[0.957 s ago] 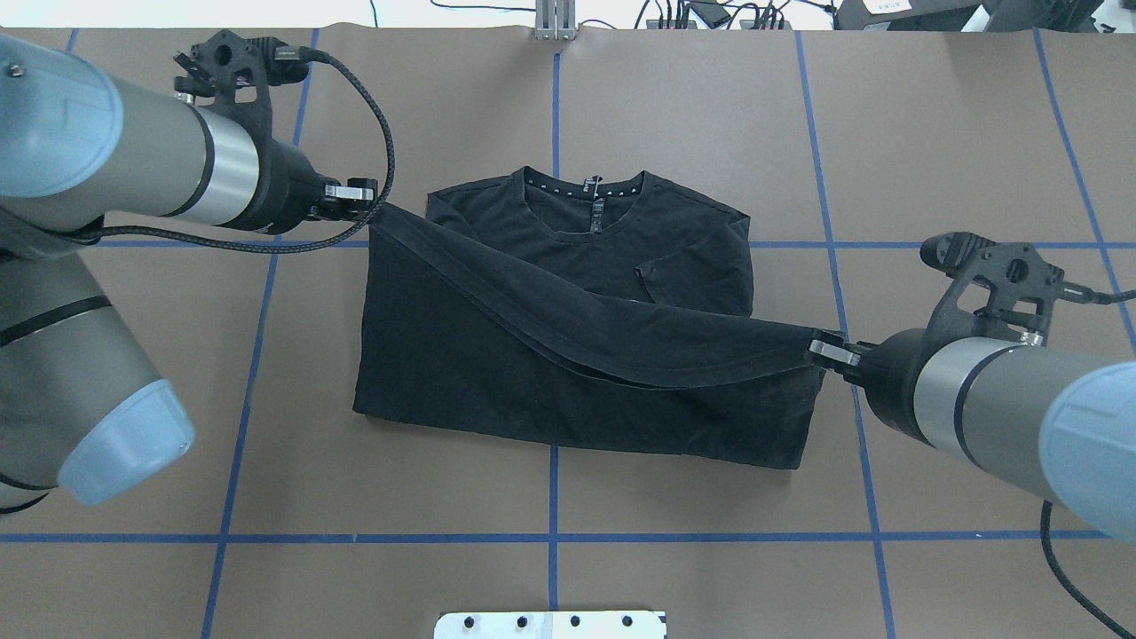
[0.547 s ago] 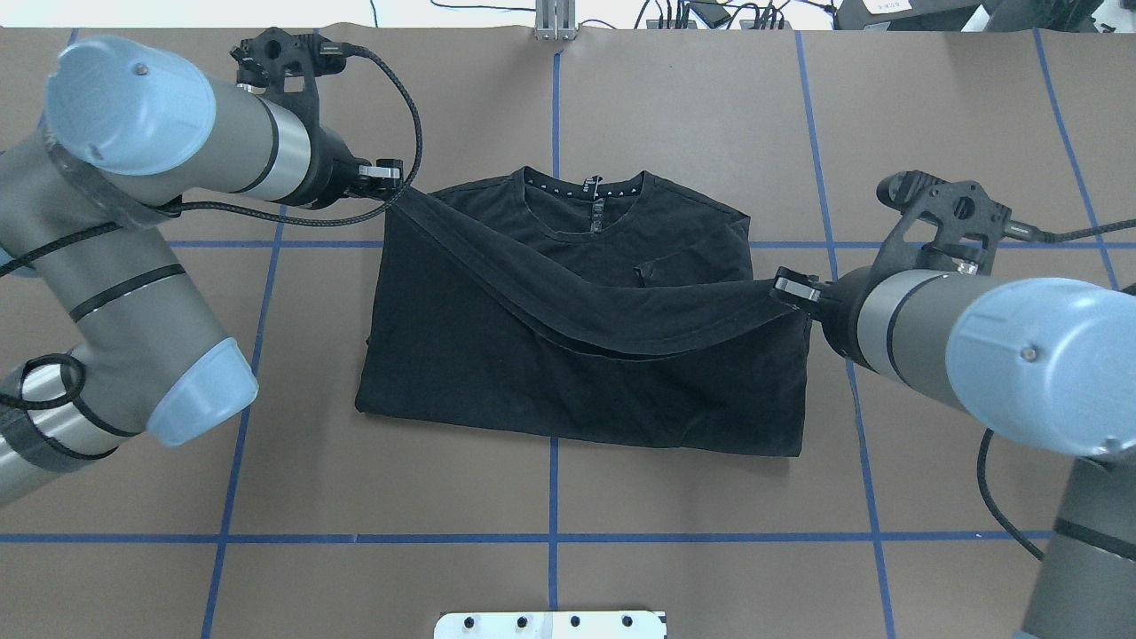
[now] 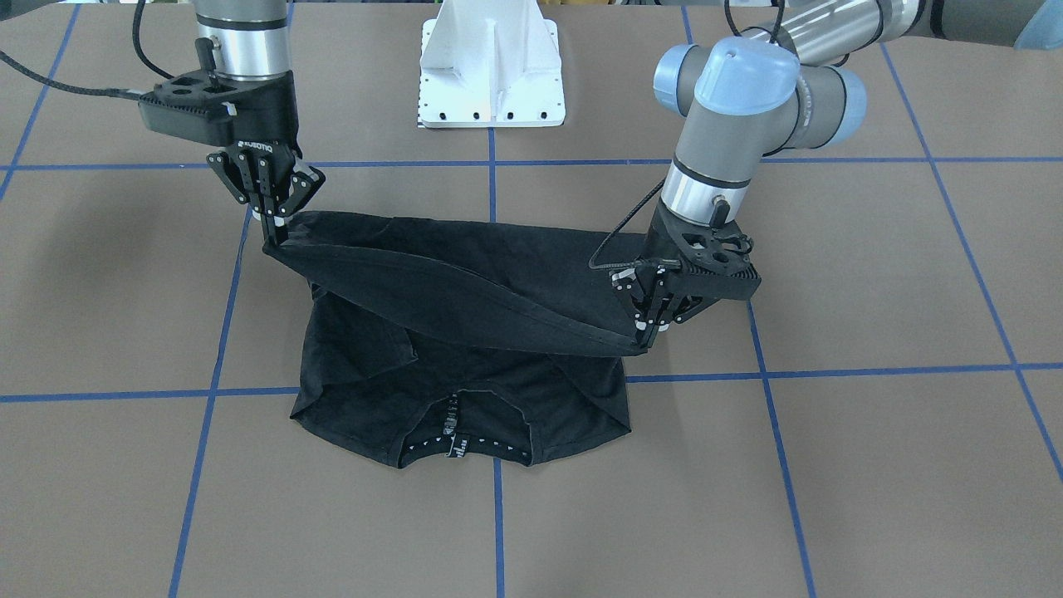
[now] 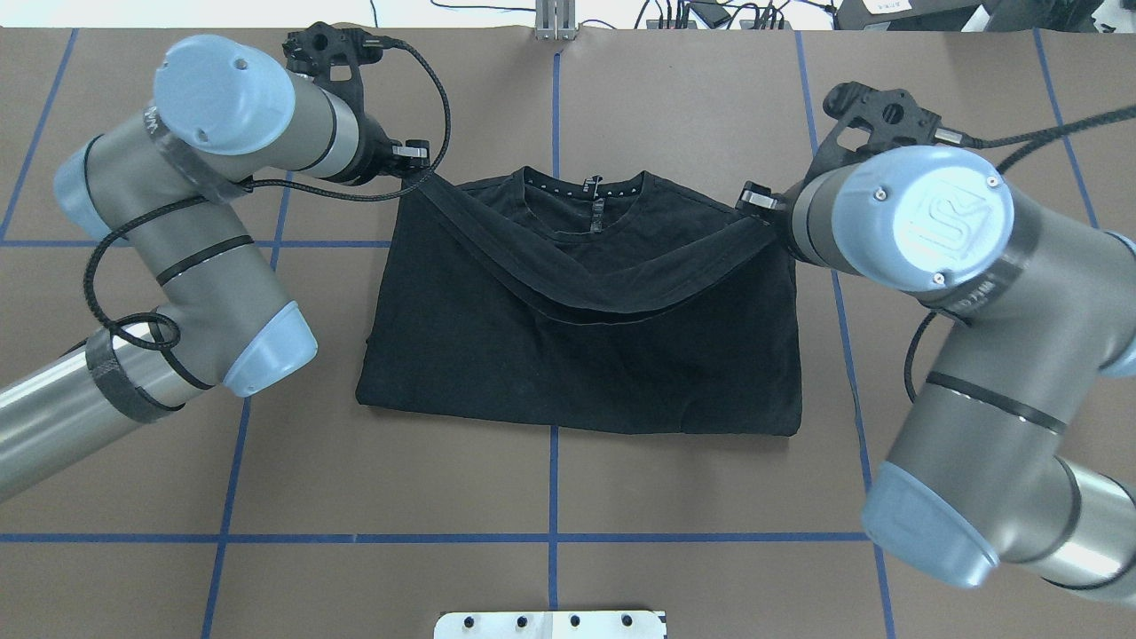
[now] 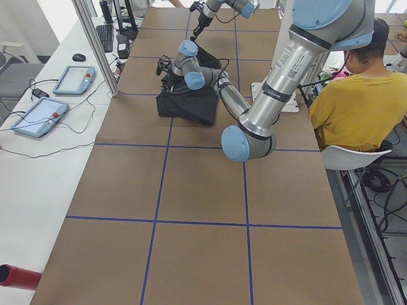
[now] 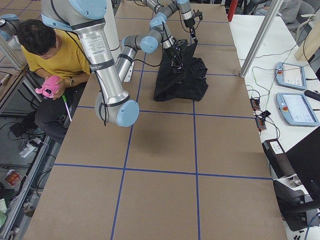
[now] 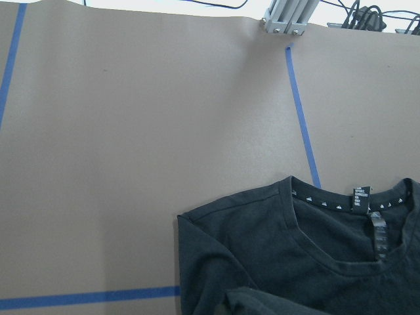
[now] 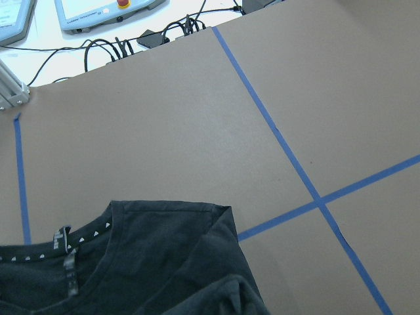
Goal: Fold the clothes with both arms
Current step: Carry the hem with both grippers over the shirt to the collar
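The clothes are one black T-shirt (image 4: 577, 364) lying flat on the brown table, collar (image 4: 586, 191) at the far side, sleeves folded in. Its lower hem is lifted and sags in a band across the chest. My left gripper (image 4: 424, 170) is shut on the hem's left corner beside the left shoulder. My right gripper (image 4: 753, 211) is shut on the other corner by the right shoulder. From the front, the hem (image 3: 465, 291) hangs between the left gripper (image 3: 646, 334), which is lower, and the right gripper (image 3: 274, 234), which is higher. Both wrist views show the collar (image 7: 341, 197) and table.
The white base pedestal (image 3: 492, 66) stands at the robot's side of the table. Blue tape lines (image 4: 552, 479) grid the brown surface. A seated person in yellow (image 5: 350, 89) is beside the table. Control tablets (image 6: 295, 107) and cables lie on the white bench beyond the far edge.
Both grippers have carried the hem away from the robot toward the collar. The right one travelled farther, so the two corners now sit nearly level at the shoulders.
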You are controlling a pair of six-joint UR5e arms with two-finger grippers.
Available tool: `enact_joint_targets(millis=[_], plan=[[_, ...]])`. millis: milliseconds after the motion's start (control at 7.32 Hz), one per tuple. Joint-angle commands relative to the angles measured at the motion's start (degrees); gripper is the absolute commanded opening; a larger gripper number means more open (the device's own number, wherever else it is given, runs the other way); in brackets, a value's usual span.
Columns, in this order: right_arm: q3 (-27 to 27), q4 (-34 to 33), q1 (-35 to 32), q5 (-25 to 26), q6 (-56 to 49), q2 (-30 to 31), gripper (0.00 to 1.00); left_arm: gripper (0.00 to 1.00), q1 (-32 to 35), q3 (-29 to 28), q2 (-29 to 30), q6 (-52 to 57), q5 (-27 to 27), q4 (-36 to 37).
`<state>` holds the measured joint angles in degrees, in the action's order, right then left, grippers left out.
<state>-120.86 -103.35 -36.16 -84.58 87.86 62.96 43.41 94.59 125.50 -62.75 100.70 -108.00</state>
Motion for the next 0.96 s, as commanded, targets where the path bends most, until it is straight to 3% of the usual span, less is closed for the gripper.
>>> enact_joint_targets(millis=[0,547,820], plan=[[9.3,0.3,-4.0,-2.1,-1.8,-6.3,0.0,0.0,0.2,-6.0,1.9,0.0,-0.8,-3.9],[23.0,13.1,-7.0,-3.0,-4.4,-7.5,0.0,0.0,1.1,-13.8,3.0,2.1,-2.1,-8.5],[28.6,17.6,-7.3,-3.0,-5.3,-7.5,0.0,0.0,1.1,-22.2,7.8,3.4,-4.1,-8.6]])
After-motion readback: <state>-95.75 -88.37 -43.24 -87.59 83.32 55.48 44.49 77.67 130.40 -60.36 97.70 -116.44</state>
